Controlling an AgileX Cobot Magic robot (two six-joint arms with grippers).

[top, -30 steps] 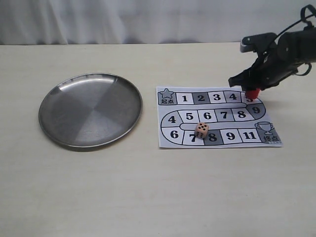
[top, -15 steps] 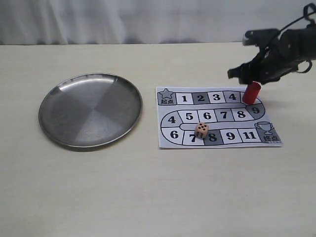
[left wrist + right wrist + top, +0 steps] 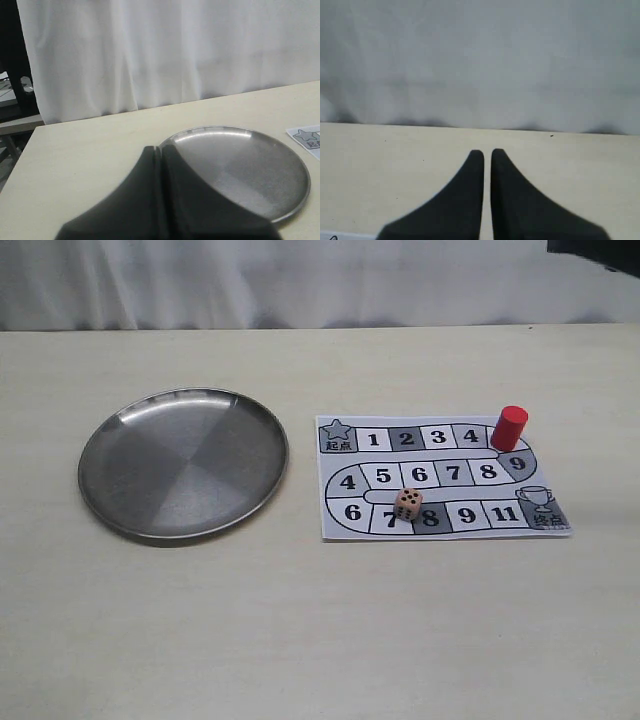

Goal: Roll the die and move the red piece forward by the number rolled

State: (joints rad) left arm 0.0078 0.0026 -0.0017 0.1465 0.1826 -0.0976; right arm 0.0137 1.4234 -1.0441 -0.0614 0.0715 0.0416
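The red piece (image 3: pixel 509 427) now stands alone and upright at the end of the board's (image 3: pixel 467 515) top row, just past square 4 and above 9. The right gripper (image 3: pixel 487 152), which was over it a second ago, has let go and pulled away. Its fingers are nearly together around nothing, so the move looks finished. The die (image 3: pixel 407 504) rests on the line between squares 7 and 8. The steel plate (image 3: pixel 183 465), well apart to the left, holds nothing. The left gripper (image 3: pixel 159 149) hangs near it, pressed together and empty.
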